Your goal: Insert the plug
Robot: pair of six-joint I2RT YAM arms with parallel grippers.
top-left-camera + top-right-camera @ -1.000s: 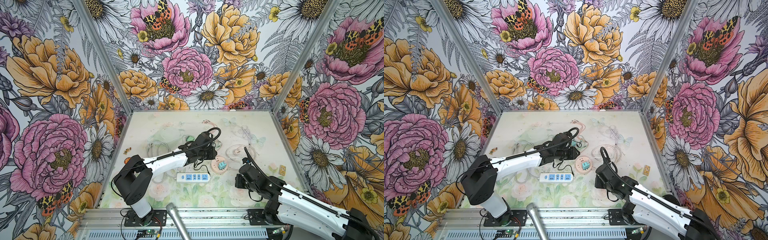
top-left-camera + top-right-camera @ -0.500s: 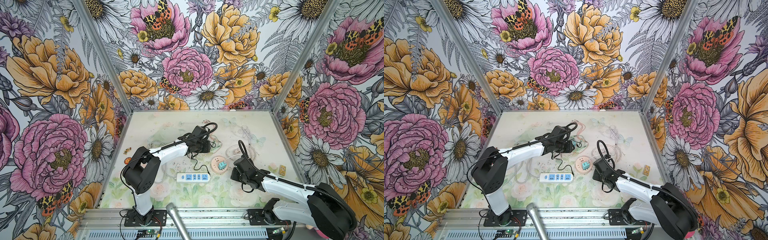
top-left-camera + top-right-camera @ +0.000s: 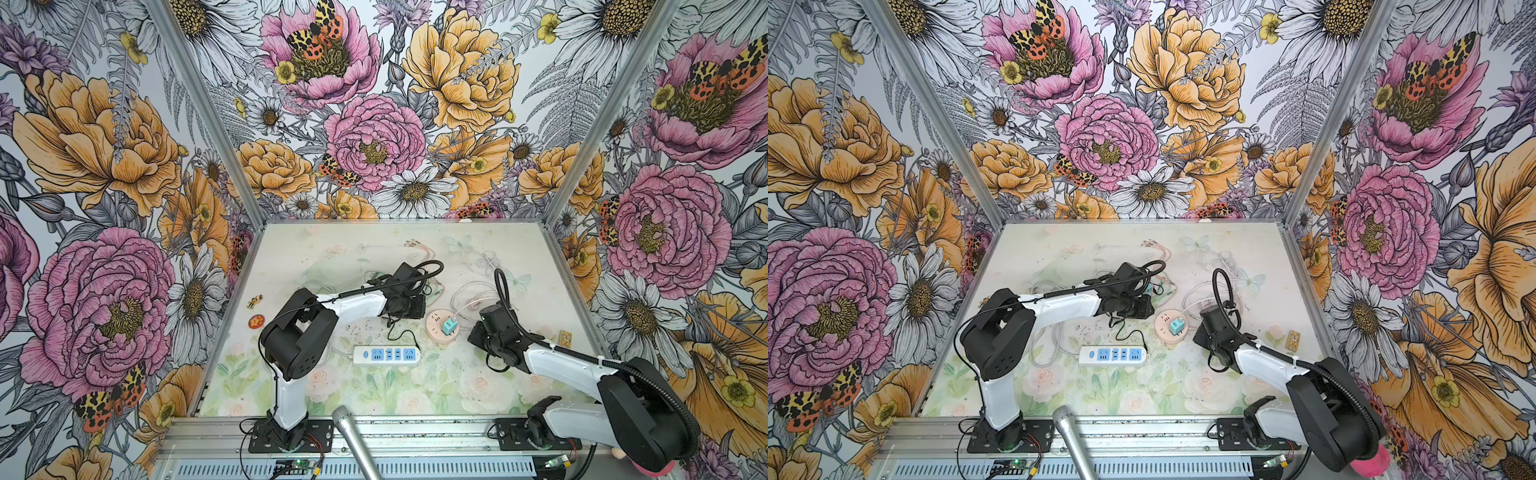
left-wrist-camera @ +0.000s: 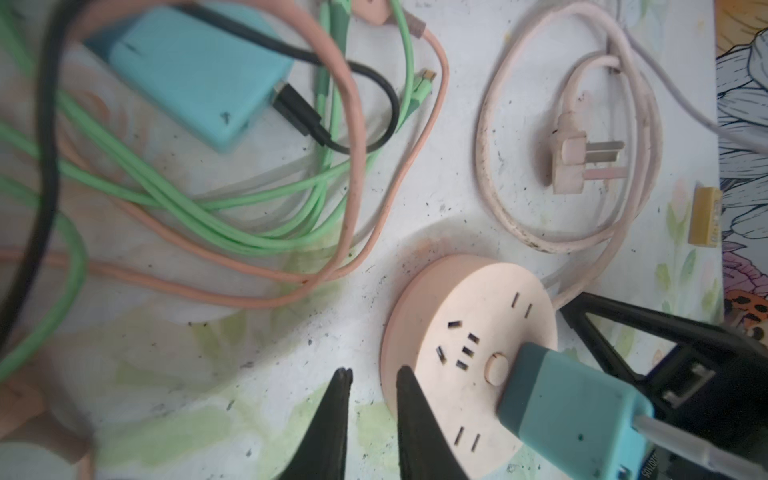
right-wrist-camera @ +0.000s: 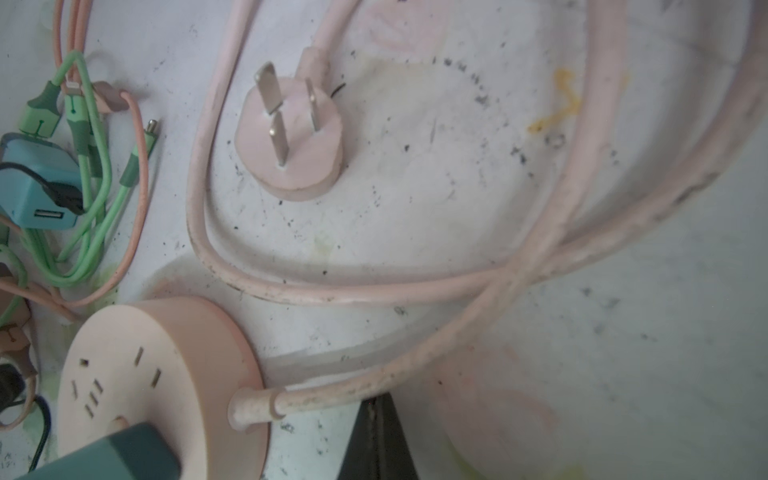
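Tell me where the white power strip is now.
In both top views the white power strip lies at the table's front middle, just in front and left of the round pink socket.

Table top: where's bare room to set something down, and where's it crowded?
Barest: the front of the table, between the white power strip and the near edge. The far strip beyond the cables is mostly bare too. Crowded: the middle, with the cable tangle, round pink socket and its coiled pink cord.
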